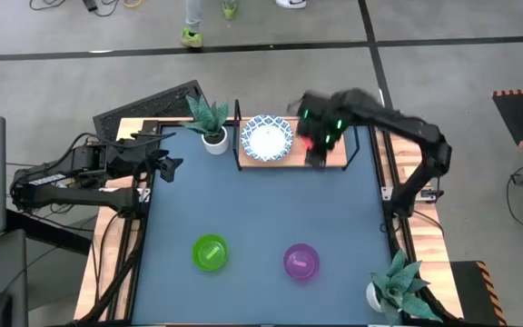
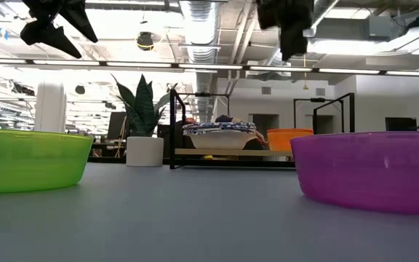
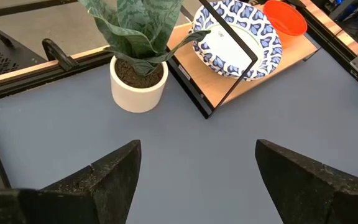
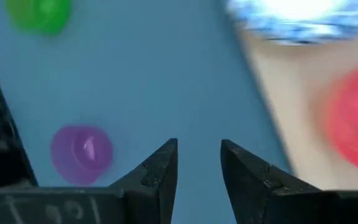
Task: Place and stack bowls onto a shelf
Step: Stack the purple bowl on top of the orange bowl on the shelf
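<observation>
Blue-grey surface (image 1: 261, 213) ringed by a light wooden edge, with grey floor beyond the far side and a bright open room with ceiling ducts showing in the low view.

Right gripper (image 4: 199, 163): fingers (image 4: 160, 168) parted by a narrow gap, holding nothing. Hangs above the right part of the shelf, over the red glossy bowl (image 1: 312, 142), with green lights glowing on the wrist. Arm reaching in from the right edge of the surface.

Left gripper (image 3: 197, 171): fingers (image 3: 114, 171) spread wide, empty. Waits at the far-left edge of the surface, pointed toward the shelf.

Light wooden shelf with a thin black metal frame (image 1: 334, 162) at the far middle of the surface. On its left part, wide white bowl with a blue patterned rim (image 1: 267, 138); in the low view, looks like more than one such bowl stacked (image 2: 220, 135). On its right part, the red bowl, just beside the patterned one, shown orange-red in the left wrist view (image 3: 284, 17).

Just left of the shelf, a green spiky plant in a small white pot (image 1: 212, 138).

Near side: green glossy bowl (image 1: 210, 252) left of centre, purple glossy bowl (image 1: 301, 261) right of centre, well apart from each other and from the shelf. Second potted plant (image 1: 398, 286) at the near-right corner.
</observation>
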